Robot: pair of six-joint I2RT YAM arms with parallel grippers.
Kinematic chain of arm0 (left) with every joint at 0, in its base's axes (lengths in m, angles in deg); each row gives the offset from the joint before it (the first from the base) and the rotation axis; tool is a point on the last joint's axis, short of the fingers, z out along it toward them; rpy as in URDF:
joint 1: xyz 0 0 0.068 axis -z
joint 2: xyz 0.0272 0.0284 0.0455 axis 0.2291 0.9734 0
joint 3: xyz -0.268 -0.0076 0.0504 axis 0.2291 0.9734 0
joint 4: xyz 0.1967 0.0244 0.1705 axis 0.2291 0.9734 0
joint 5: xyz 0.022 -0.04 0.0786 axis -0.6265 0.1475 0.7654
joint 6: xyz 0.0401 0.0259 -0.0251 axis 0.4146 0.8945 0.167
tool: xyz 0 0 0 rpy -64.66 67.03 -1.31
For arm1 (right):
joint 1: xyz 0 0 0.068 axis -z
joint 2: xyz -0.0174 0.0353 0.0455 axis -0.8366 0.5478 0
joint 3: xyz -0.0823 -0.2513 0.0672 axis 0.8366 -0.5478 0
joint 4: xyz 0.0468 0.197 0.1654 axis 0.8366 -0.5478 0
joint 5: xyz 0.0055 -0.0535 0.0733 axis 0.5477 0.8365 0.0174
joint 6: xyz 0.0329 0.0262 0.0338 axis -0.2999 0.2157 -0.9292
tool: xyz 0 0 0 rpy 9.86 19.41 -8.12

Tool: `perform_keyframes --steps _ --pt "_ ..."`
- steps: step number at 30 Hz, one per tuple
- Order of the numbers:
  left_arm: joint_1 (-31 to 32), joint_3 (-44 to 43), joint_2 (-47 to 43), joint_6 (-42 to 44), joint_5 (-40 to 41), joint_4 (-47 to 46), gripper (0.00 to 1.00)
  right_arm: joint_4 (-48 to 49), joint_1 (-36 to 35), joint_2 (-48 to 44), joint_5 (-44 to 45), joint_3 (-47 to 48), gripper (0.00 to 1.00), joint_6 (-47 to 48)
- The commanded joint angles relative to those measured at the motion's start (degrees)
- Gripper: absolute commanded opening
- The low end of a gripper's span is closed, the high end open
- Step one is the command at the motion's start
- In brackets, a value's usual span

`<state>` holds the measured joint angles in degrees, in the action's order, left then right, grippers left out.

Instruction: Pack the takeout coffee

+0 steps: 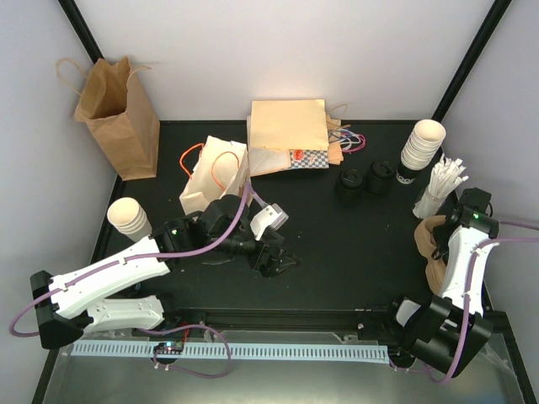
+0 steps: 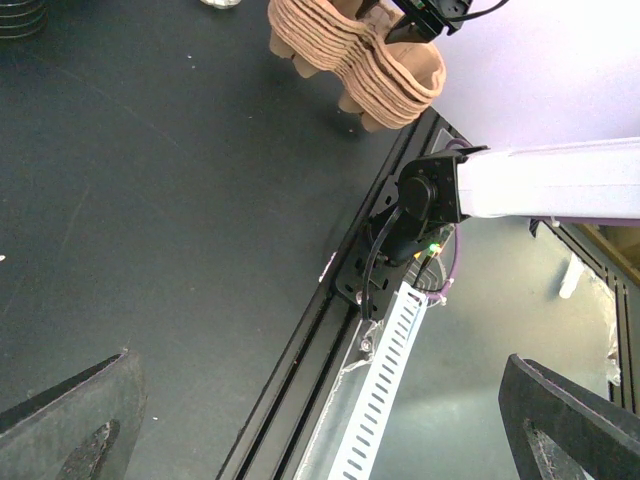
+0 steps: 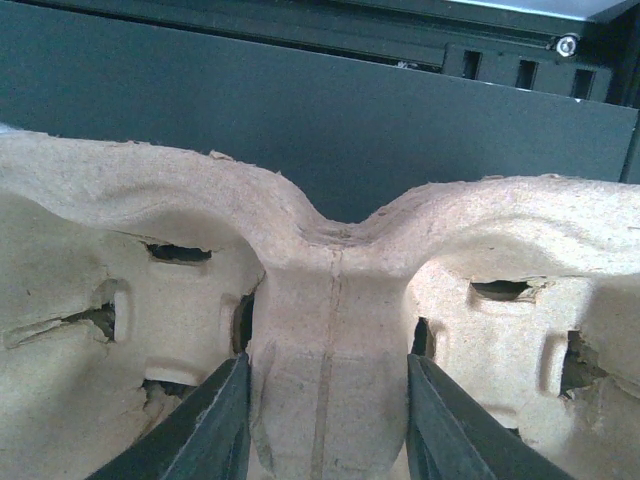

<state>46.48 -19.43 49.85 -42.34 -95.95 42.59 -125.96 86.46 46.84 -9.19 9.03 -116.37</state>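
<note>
"Dark fingers (image 3: 205,430) of the right gripper (image 3: 328,425) sit closest, one on either side of the middle rib of the pulp cup carriers (image 3: 330,300). Are they gripping?"

"Yes. They press both flanks of that rib, roughly half closed, and the top carrier is pinched between them."

"And the takeout coffee?"

"I cannot tell where it stands from these views."

"What is around the carriers, then?"

"They sit at the right edge of the table (image 1: 337,252). White sticks (image 1: 444,178) stand upright just behind them, and the leaning cup stack (image 1: 424,141) is behind those. Black lids (image 1: 349,182) stand to its left, near the back."

"And the left gripper (image 1: 280,261)?"

"It is spread wide with nothing between its jaws, over bare table at mid-front. The white bag (image 1: 215,172) with orange handles is behind it. The short cup stack (image 1: 128,216) is to the left, and the brown paper bag (image 1: 118,114) stands upright in the back left corner."
</note>
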Motion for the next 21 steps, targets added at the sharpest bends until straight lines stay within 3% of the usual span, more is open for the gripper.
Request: perform_keyframes --steps 1,6,12,21 --pt "0.3 -0.5 -0.5 0.4 0.6 0.1 0.99 1.6 0.1 -1.2 -1.7 -0.5 0.39 1.0" --pt "0.3 -0.7 -0.2 0.4 0.6 -0.2 0.99 3.1 -2.2 -1.8 -5.0 -2.9 0.39 2.6" --pt "0.3 -0.9 0.3 0.2 0.6 -0.7 0.99 4.4 -9.6 -1.3 -10.1 -3.2 0.39 6.0" --pt "0.3 -0.9 0.8 0.1 1.4 -1.0 0.99 7.1 -33.7 2.0 -14.0 -0.1 0.39 12.4"
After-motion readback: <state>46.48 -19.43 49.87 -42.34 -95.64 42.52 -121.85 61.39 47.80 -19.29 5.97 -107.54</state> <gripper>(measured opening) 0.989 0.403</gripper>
